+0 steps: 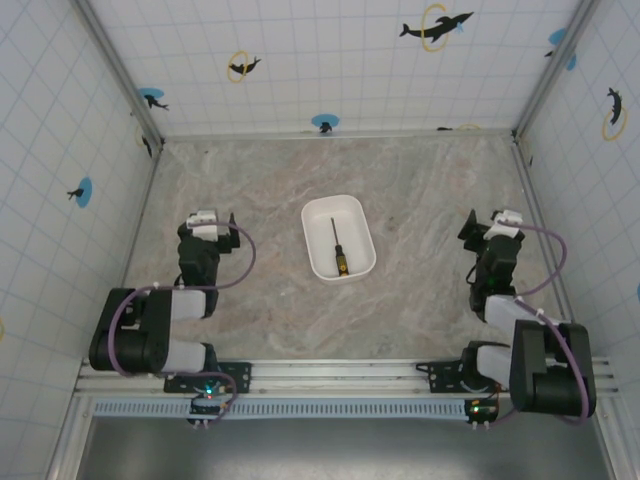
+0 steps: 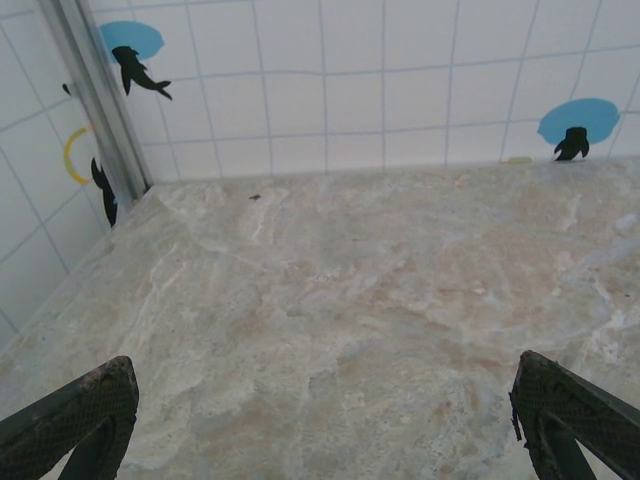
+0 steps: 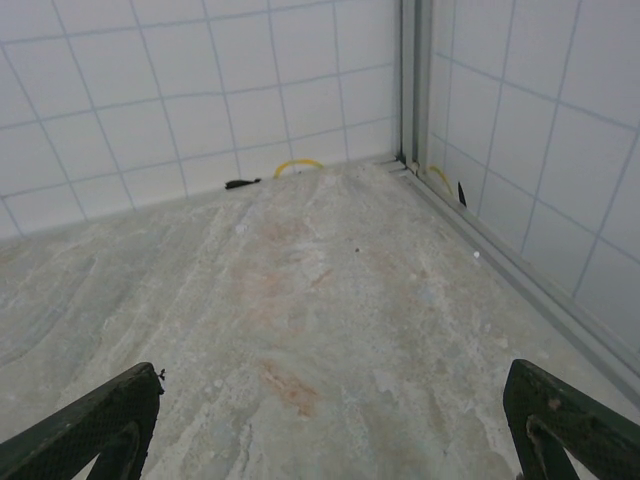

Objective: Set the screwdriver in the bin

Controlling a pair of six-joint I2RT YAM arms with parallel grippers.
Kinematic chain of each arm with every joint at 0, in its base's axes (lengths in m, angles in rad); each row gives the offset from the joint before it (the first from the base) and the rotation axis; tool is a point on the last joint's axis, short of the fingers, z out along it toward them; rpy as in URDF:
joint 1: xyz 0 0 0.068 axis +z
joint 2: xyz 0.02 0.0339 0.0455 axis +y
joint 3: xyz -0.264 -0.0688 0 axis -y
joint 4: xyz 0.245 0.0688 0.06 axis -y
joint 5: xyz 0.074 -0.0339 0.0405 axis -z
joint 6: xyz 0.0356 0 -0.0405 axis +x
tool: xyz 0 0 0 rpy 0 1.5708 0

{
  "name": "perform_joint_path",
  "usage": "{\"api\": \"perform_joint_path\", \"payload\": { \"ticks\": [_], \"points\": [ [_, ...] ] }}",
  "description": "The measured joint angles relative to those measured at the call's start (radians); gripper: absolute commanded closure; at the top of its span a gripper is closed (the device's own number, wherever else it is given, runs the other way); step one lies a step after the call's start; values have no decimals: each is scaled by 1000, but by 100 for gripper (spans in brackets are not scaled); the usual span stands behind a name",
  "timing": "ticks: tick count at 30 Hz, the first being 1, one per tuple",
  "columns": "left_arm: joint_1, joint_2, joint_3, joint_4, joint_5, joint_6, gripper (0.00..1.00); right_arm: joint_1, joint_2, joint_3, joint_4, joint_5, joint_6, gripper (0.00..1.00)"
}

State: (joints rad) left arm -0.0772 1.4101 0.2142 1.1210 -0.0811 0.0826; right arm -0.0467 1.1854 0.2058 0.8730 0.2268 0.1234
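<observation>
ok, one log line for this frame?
screwdriver: lying in bin | left hand: open, empty, away from bin | right hand: open, empty, away from bin | task: looks done

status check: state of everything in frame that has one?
screwdriver: lying flat inside the bin, handle end toward the arms, not held
bin: upright on the table, between the two arms, holding the screwdriver
left gripper: open, empty, apart from the bin
right gripper: open, empty, apart from the bin
</observation>
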Motion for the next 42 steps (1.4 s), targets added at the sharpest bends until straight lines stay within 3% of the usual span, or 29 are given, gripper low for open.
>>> {"api": "perform_joint_path", "payload": {
  "ticks": [13, 24, 42],
  "points": [
    [13, 85, -10, 100, -13, -1, 3, 111, 282, 51, 110, 71, -49, 9],
    [64, 92, 19, 72, 17, -19, 2, 97, 283, 80, 110, 90, -43, 1],
    [67, 92, 19, 54, 45, -31, 2, 91, 283, 80, 110, 89, -45, 1]
  ]
}}
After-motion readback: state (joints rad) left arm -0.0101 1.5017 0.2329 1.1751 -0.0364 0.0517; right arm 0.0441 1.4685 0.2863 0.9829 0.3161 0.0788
